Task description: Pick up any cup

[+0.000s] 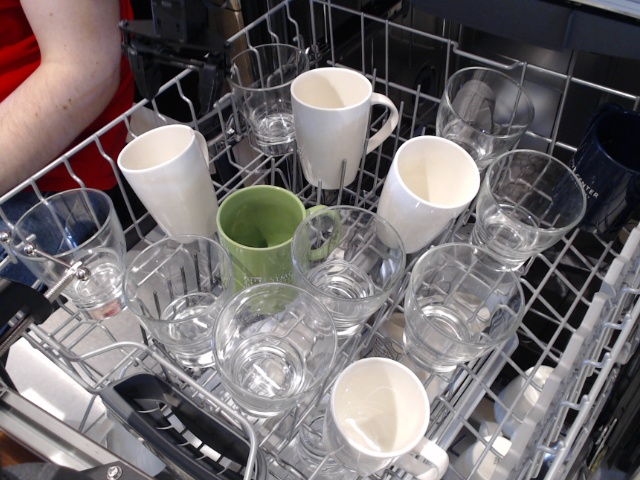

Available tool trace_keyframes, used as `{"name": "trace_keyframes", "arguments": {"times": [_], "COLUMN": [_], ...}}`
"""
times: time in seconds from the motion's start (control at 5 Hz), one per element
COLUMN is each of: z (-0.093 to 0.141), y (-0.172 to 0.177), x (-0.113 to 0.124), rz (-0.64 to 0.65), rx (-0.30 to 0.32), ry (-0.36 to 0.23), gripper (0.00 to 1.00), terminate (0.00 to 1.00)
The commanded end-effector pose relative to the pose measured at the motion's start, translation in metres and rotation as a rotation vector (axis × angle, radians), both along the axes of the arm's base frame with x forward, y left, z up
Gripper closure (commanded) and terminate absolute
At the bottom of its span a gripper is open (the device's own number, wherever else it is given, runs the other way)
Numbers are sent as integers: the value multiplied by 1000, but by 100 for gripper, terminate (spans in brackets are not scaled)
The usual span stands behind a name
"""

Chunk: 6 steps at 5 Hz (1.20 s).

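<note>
The tool (pixel 172 50) hangs dark at the top, up and behind the cup (pixel 170 180), well clear of it; whether its jaws are apart or together, I can't tell. The cup stands upright in the wire rack (pixel 600 300), tall, white, mouth up. Just right of the cup and a touch nearer sits the green mug (pixel 262 235). Behind that, right of the cup, the white handled mug (pixel 335 125). Clear glasses (pixel 275 345) crowd in front of the cup. A person's arm (pixel 60 90) lies left of the cup, beyond the rack.
</note>
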<state>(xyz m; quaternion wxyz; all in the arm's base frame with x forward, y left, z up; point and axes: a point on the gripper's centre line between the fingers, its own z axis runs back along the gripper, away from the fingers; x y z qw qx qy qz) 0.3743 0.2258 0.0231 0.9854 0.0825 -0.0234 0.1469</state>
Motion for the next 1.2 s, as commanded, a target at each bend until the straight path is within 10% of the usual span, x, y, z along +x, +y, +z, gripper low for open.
{"name": "trace_keyframes", "arguments": {"times": [0.0,0.8,1.0], "z": [-6,-63,-67], "y": [11,6,11], "x": [-1,-1,11], "rz": [54,135,132], "rx": [69,119,108], "ry": [-23,-78,-93], "gripper": [0,0,100], "terminate": [0,0,0]}}
